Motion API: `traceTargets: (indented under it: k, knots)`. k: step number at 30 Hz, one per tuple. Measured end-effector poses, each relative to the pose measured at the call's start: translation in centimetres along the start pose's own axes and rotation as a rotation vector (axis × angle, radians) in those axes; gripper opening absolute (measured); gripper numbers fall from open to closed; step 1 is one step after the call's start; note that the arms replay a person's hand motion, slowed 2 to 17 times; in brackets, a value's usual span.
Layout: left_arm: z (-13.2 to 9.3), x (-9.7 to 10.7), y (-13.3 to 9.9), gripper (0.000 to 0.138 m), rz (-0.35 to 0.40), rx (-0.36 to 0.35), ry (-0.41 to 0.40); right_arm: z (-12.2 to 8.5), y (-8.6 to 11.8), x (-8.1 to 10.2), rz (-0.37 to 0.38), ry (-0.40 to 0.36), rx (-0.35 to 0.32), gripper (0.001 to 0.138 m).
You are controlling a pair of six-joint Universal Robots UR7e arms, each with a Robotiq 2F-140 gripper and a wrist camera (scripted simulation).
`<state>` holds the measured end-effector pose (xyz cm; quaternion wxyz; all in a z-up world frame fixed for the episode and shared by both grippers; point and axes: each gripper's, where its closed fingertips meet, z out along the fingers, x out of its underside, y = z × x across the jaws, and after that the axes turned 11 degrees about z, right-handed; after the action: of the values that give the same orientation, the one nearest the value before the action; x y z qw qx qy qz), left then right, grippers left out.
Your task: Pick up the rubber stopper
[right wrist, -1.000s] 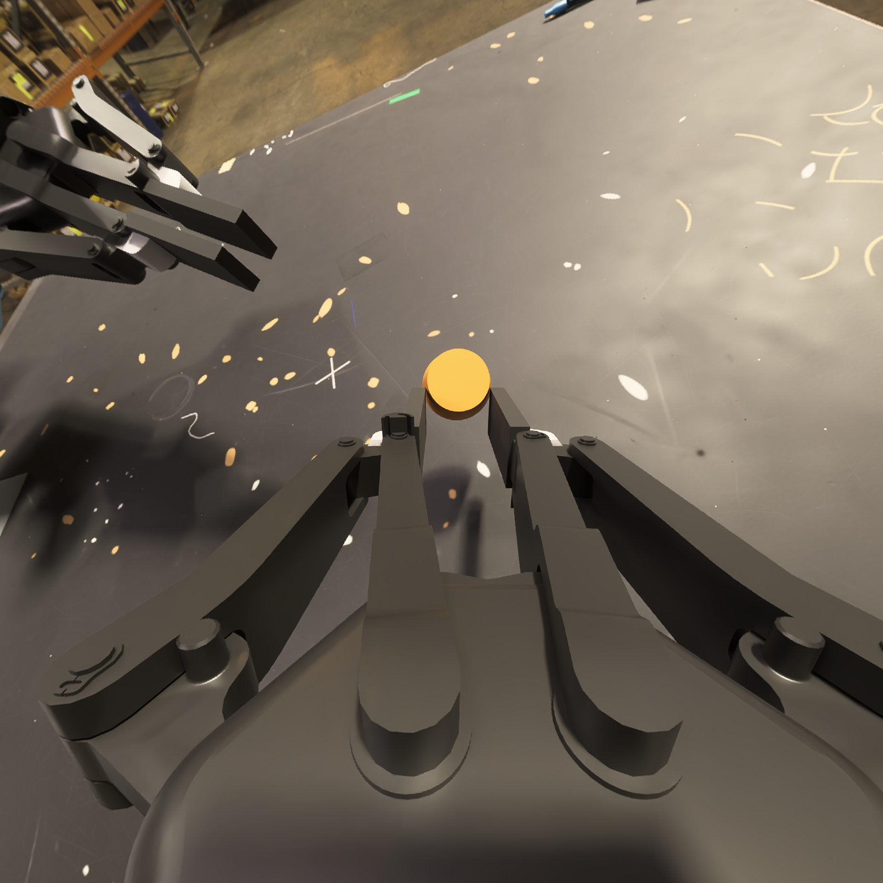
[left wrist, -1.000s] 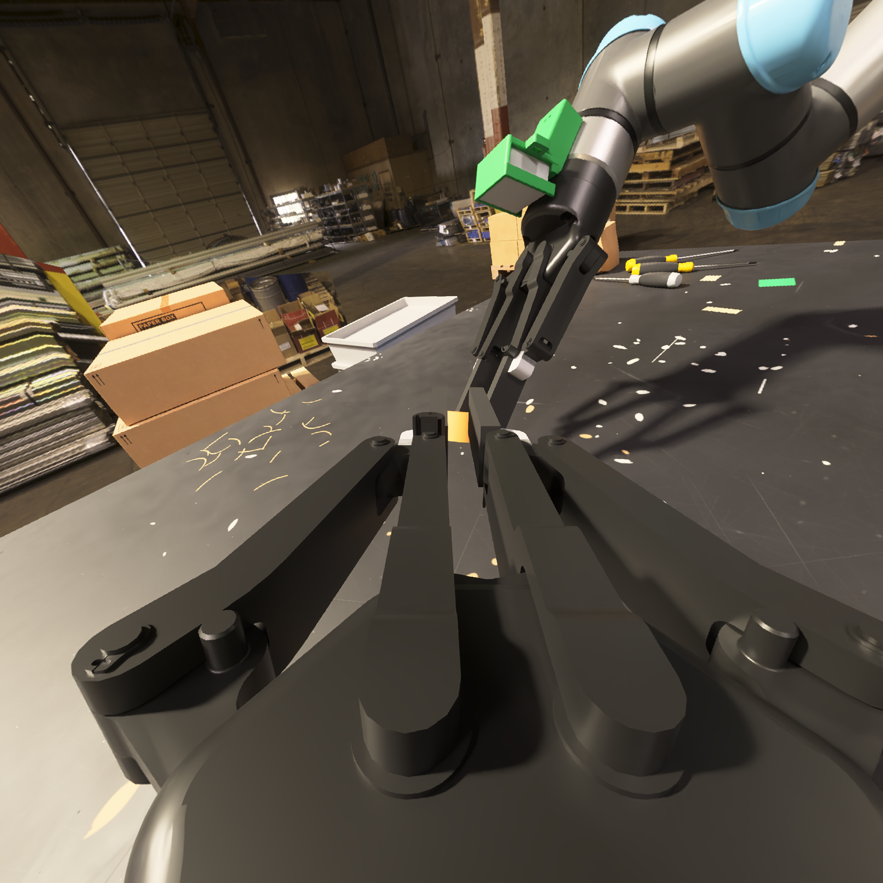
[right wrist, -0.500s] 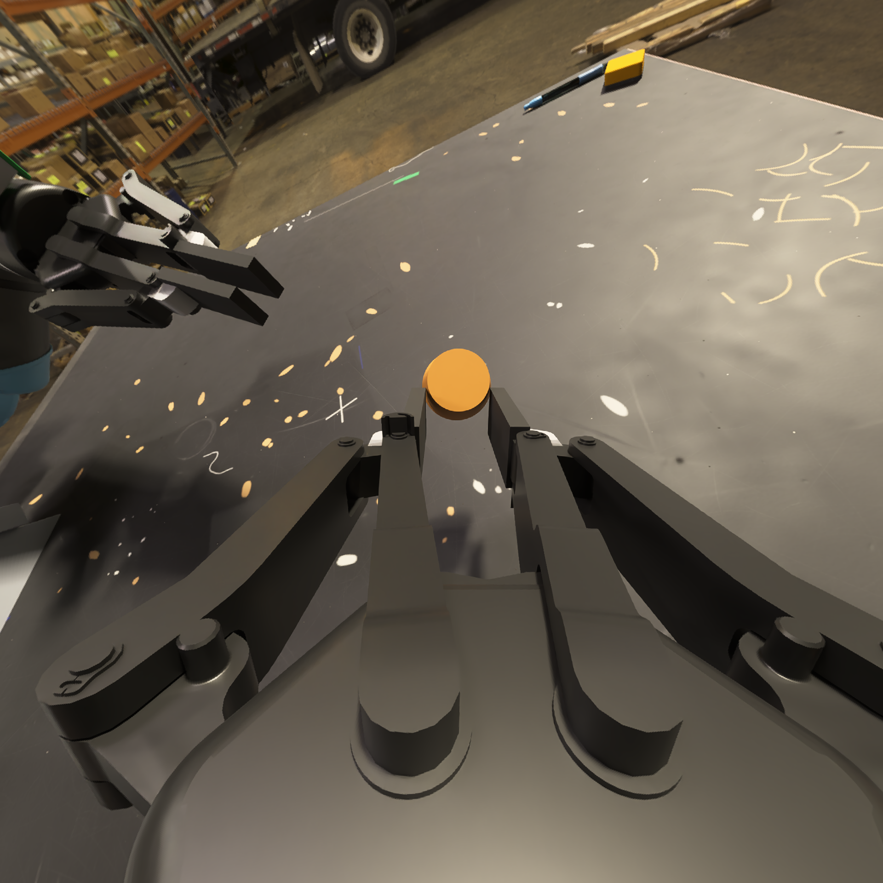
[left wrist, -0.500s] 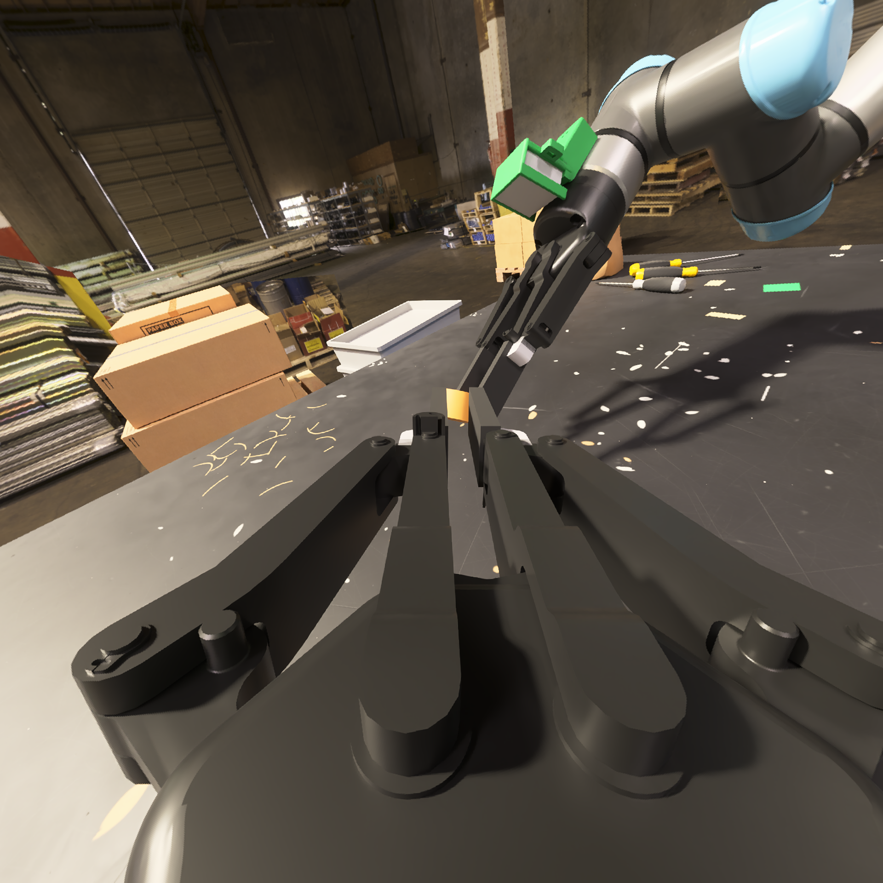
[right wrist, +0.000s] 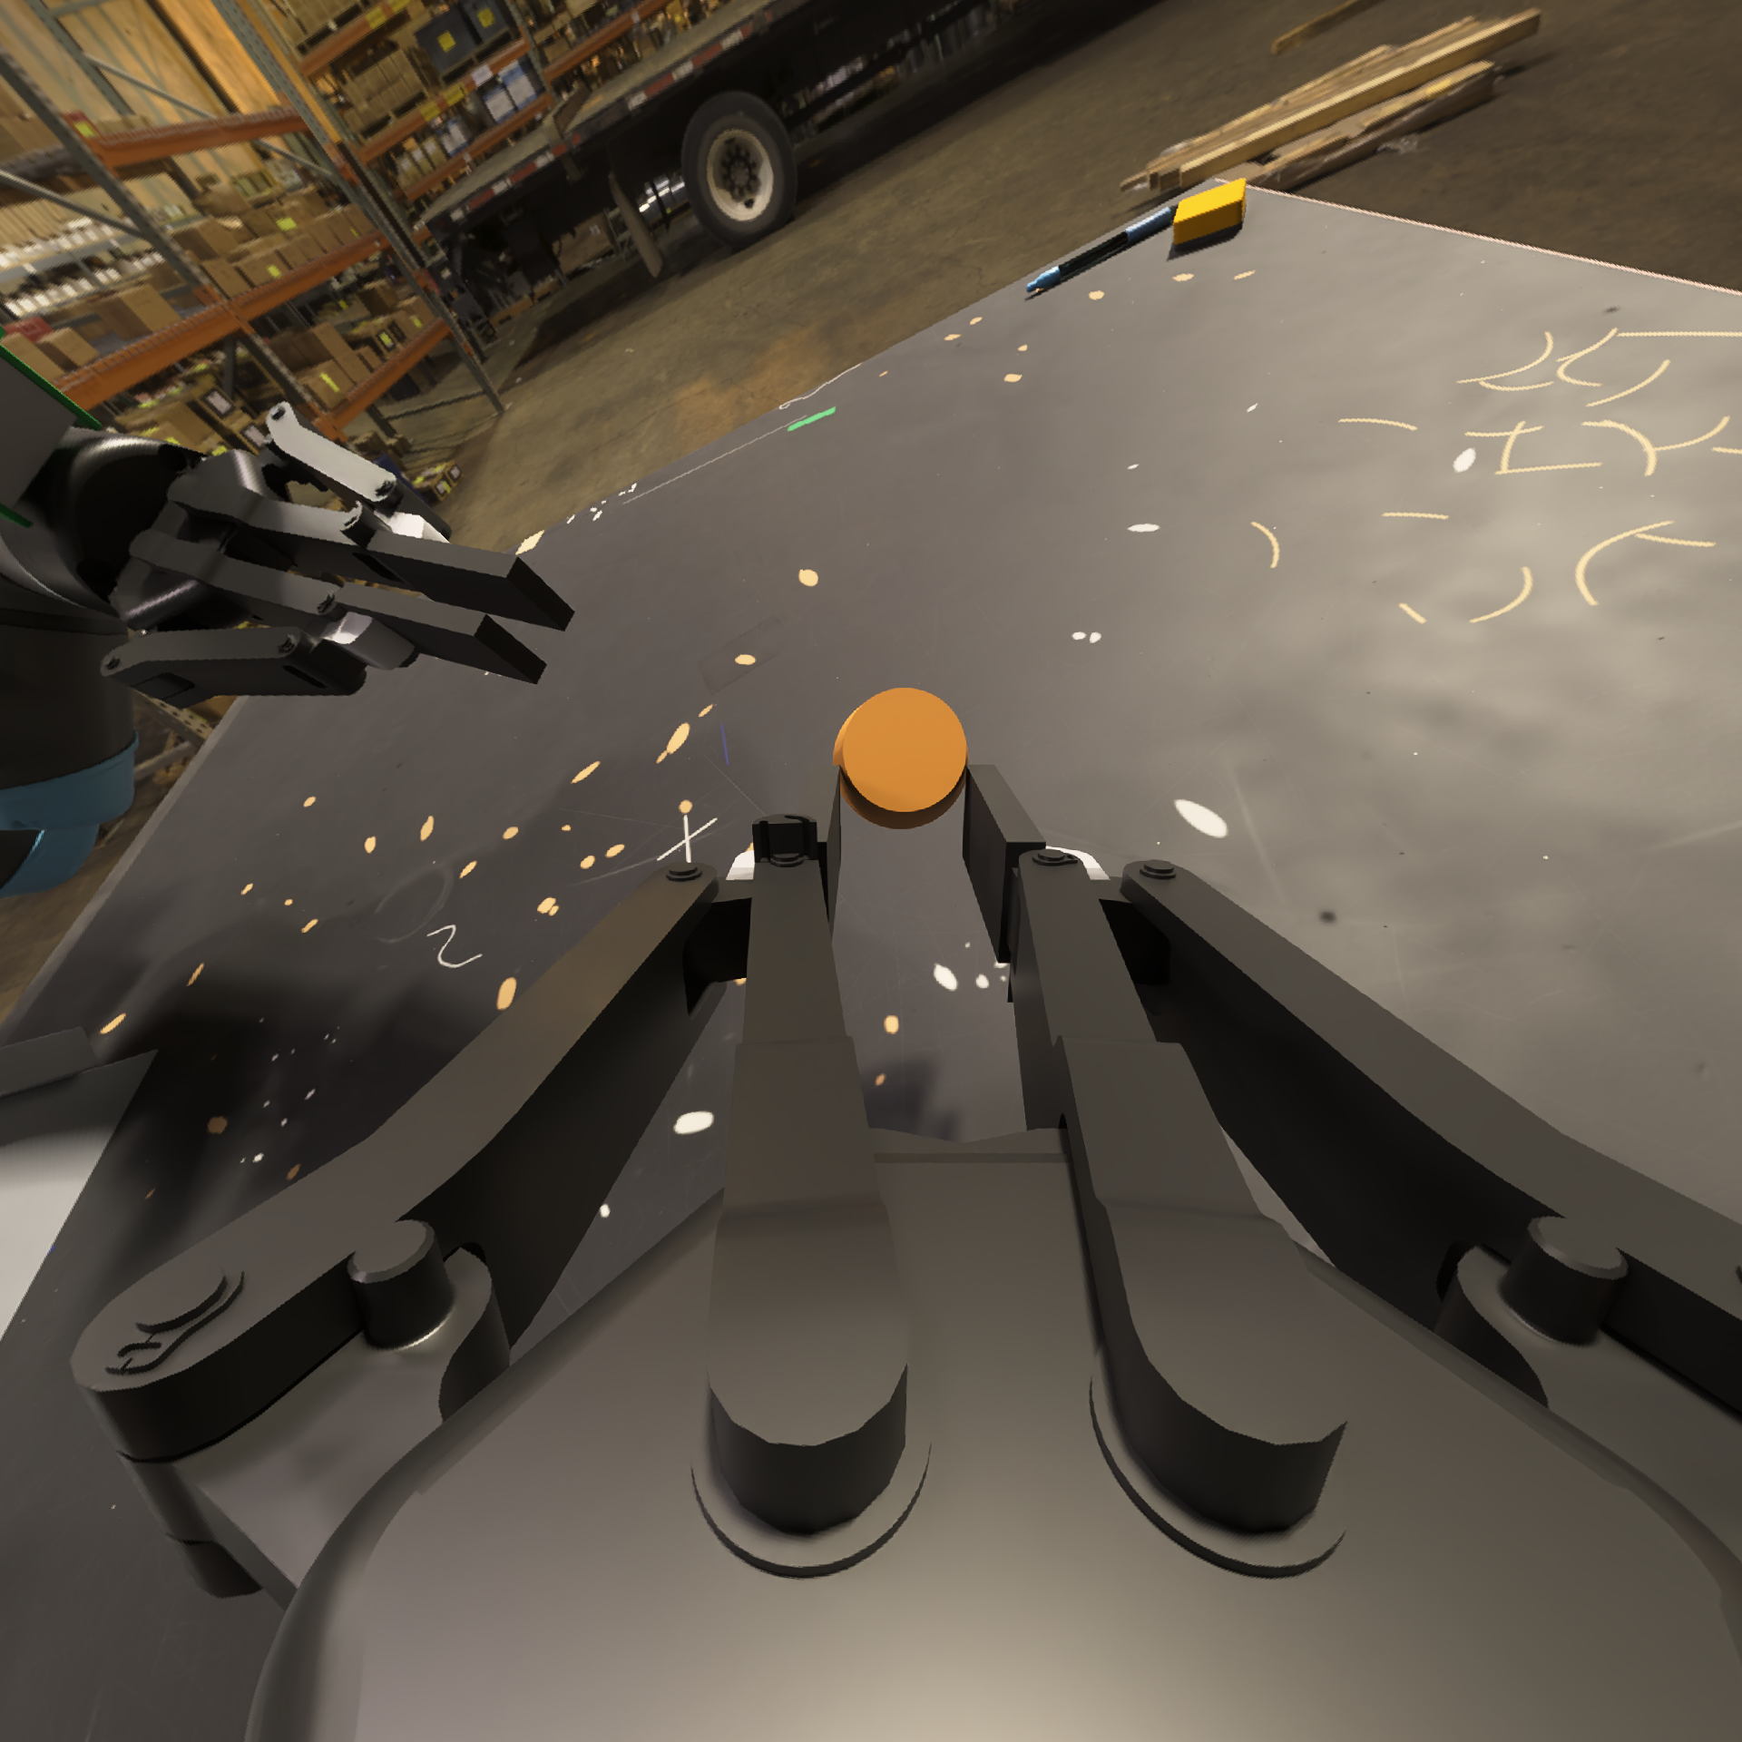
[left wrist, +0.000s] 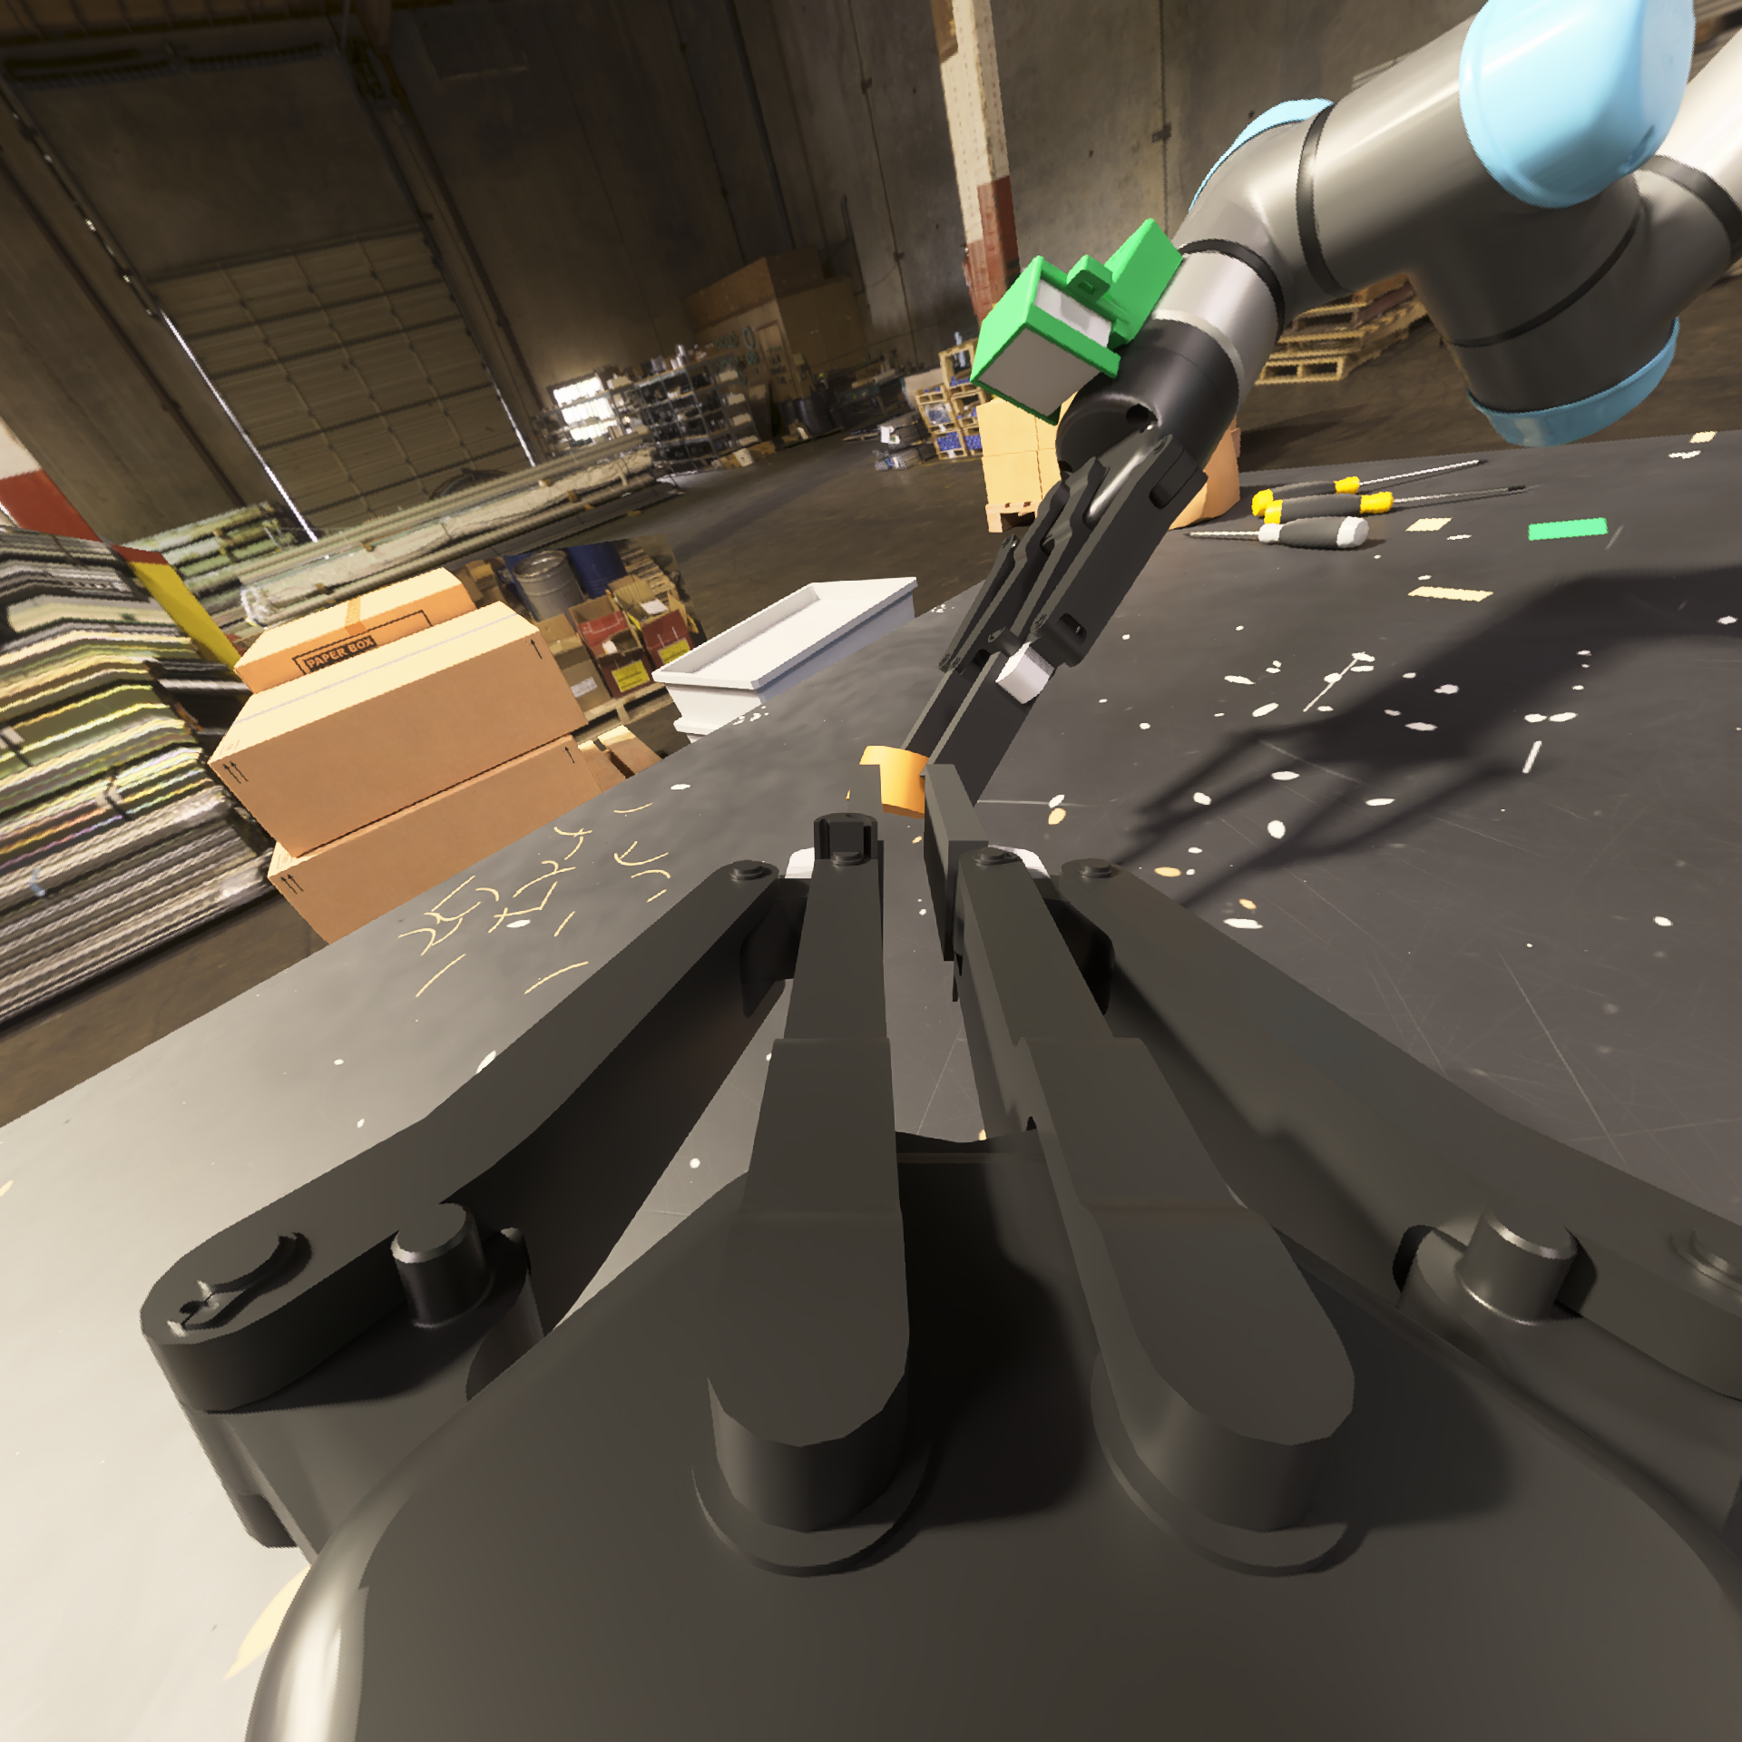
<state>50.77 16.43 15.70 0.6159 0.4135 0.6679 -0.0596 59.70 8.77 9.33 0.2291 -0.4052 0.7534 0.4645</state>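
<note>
The orange rubber stopper [right wrist: 900,749] sits clamped between the two fingertips of my right gripper [right wrist: 900,794], held above the dark table [right wrist: 1320,754]. In the left wrist view the stopper [left wrist: 894,778] shows at the tip of the right gripper [left wrist: 928,759], just beyond my own fingers. My left gripper [left wrist: 891,829] is slightly open and empty, hovering over the table. It also shows at the left of the right wrist view [right wrist: 542,632], apart from the stopper.
A white tray [left wrist: 792,641] stands at the table's far edge. Screwdrivers [left wrist: 1310,514] and a green strip [left wrist: 1565,530] lie at the back right. A yellow block [right wrist: 1207,212] and a pen [right wrist: 1098,253] lie at a far corner. Cardboard boxes [left wrist: 396,726] stand off the table.
My right gripper has risen and tilted up with the stopper still in it, farther above the table. My left gripper has stayed nearly still.
</note>
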Motion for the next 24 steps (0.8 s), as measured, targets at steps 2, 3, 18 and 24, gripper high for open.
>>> traceTargets:
  k: [2, 3, 18, 24]
  knots:
    - [0.1, 0.0, 0.1, 0.013, -0.005, -0.001, -0.001, -0.1, 0.0, -0.1, 0.002, -0.006, -0.003, 0.035]
    - [0.1, -0.1, 0.1, 0.013, -0.007, 0.000, -0.003, -0.1, 0.0, -0.1, 0.003, -0.010, -0.005, 0.035]
    - [0.7, -0.8, -0.4, 0.013, 0.035, -0.008, 0.022, -0.7, 0.0, -0.8, 0.026, -0.059, -0.029, 0.035]
    - [1.1, -1.1, -0.6, 0.013, 0.042, -0.003, 0.023, -0.9, 0.0, -1.0, 0.032, -0.076, -0.033, 0.035]
